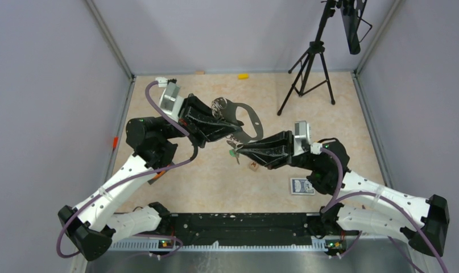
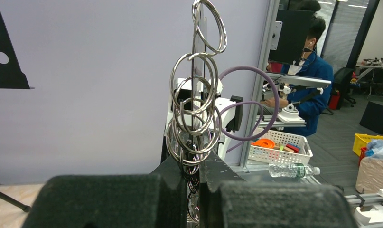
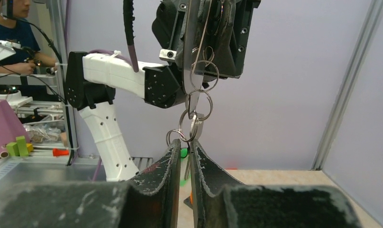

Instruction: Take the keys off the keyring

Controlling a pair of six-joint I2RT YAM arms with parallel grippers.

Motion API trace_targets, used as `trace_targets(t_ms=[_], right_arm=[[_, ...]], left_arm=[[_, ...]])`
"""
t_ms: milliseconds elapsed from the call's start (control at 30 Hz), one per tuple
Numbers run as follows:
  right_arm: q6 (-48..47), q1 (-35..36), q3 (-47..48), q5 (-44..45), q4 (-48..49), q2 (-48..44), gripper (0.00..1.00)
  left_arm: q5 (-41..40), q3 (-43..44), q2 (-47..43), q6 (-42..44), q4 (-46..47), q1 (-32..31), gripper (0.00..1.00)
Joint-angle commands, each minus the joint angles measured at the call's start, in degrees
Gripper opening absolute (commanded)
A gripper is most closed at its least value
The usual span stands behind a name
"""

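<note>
The keyring [image 1: 245,116] is a flat grey D-shaped loop held up off the table by my left gripper [image 1: 226,128], which is shut on it. In the left wrist view the keyring [image 2: 198,42] stands edge-on between my fingers with several split rings [image 2: 194,109] hanging on it. My right gripper [image 1: 239,149] is just below the keyring, shut on the keys [image 1: 233,152]. In the right wrist view the green key head [image 3: 183,153] shows between the jaws of my right gripper [image 3: 185,148]. Small rings [image 3: 195,121] link the keys to the keyring [image 3: 191,57] above.
A small brown cube [image 1: 253,166] lies on the table below the grippers. A blue card box [image 1: 302,186] lies near the right arm. A black tripod [image 1: 309,71] stands at the back right. A yellow object [image 1: 243,75] lies by the back wall.
</note>
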Motion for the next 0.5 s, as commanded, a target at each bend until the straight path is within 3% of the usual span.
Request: trace_targets(t_ms=[0,200,467], right_arm=[[3.05,-0.19,-0.91,-0.35,5.35,0.61,0.12],[5.20,-0.12,-1.39,-1.05,8.72,1.75,0.11],[5.37,-0.18,-1.69,-1.31,8.81,1.68,0.02]], left_arm=[[-1.86,-0.24,-0.68,-0.26,3.76,-0.06,0.00],[-1.81,-0.26,-0.77,-0.31,3.75,-0.06,0.00],[-1.90,-0.26,-0.99,-0.37,3.88,-0.06,0.00]])
